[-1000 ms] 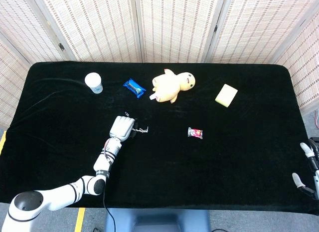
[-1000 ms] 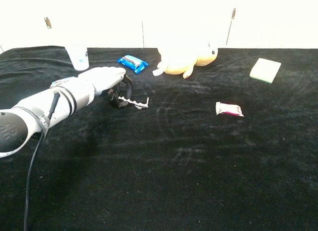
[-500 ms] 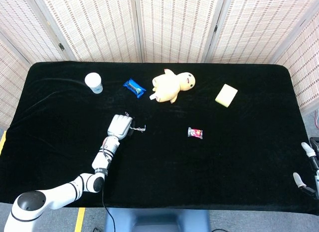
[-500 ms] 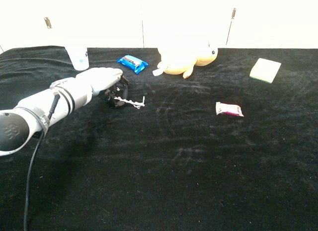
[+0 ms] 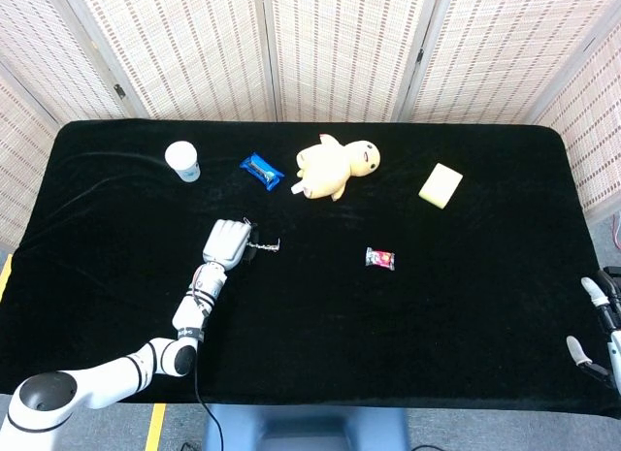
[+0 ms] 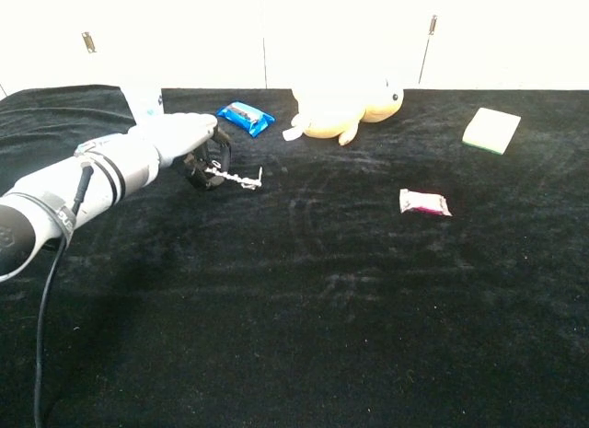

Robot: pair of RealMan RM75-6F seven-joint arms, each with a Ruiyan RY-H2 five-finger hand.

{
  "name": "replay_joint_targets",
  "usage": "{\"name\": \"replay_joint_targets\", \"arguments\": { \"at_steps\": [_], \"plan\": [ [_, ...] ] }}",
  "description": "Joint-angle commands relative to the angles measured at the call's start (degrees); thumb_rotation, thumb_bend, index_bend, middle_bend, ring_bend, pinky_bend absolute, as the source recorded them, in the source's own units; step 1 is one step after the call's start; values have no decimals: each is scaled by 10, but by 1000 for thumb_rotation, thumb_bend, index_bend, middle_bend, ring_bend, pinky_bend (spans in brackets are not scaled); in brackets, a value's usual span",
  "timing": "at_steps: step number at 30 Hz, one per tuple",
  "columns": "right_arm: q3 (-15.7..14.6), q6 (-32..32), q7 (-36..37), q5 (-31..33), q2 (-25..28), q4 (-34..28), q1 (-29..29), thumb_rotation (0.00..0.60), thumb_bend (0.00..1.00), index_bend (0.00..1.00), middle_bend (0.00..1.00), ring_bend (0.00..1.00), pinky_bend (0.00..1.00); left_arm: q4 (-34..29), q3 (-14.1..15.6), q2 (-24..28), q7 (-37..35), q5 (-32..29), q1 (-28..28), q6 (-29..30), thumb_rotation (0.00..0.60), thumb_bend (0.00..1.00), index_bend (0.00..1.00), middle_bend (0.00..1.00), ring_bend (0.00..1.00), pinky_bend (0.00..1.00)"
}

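Observation:
My left hand (image 5: 225, 243) (image 6: 180, 136) is curled over a thin silvery chain-like strip (image 5: 262, 245) (image 6: 224, 176) and grips its left end. The strip sticks out to the right, just above the black tablecloth (image 5: 408, 325). A blue snack packet (image 5: 262, 171) (image 6: 245, 117) lies a little beyond the hand. My right hand (image 5: 602, 325) shows only at the head view's lower right corner, off the table edge, fingers apart and holding nothing.
A white cup (image 5: 181, 161) (image 6: 145, 101) stands at the back left. A yellow plush duck (image 5: 336, 167) (image 6: 350, 113) lies at the back centre, a yellow sponge (image 5: 441, 184) (image 6: 491, 130) at the back right. A small pink wrapped sweet (image 5: 380, 259) (image 6: 424, 202) lies mid-table.
My left hand has drawn back to the left and slightly away, carrying the silvery strip with it. The right hand has barely shifted.

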Motion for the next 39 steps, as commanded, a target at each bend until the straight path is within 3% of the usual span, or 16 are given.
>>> {"name": "replay_joint_targets", "arguments": {
  "at_steps": [1,7,18,26,35,37,39],
  "plan": [
    [-1,1,0,-2,0,0,0,600,365,0,0,0,0,-22,-2,13,4,3,4,11,600,619,801,1000,1000,1000],
    [-1,1,-2,-5,-1,0,0,600,365,0,0,0,0,-75,4,47,19,15,23,47,600,619,801,1000,1000,1000],
    [-5,-15,-27,-20,-5,-10,13,600,365,0,0,0,0,-219,30,151,22,26,112,147,600,618,801,1000,1000,1000],
    [-10,-26,-53,-36,-8,-23,24,600,365,0,0,0,0,-232,41,168,-16,27,149,161,600,618,801,1000,1000,1000],
    [-9,-15,-57,-36,-9,-26,21,600,364,0,0,0,0,-213,42,156,-31,28,148,139,600,617,799,1000,1000,1000],
    [-8,-10,-53,-35,-9,-24,19,600,365,0,0,0,0,-211,43,158,-31,24,147,129,600,597,746,1000,1000,1000],
    [-6,-7,-50,-35,-10,-21,19,600,365,0,0,0,0,-211,43,163,-28,17,145,116,600,464,539,1000,1000,1000]
  ]
}}
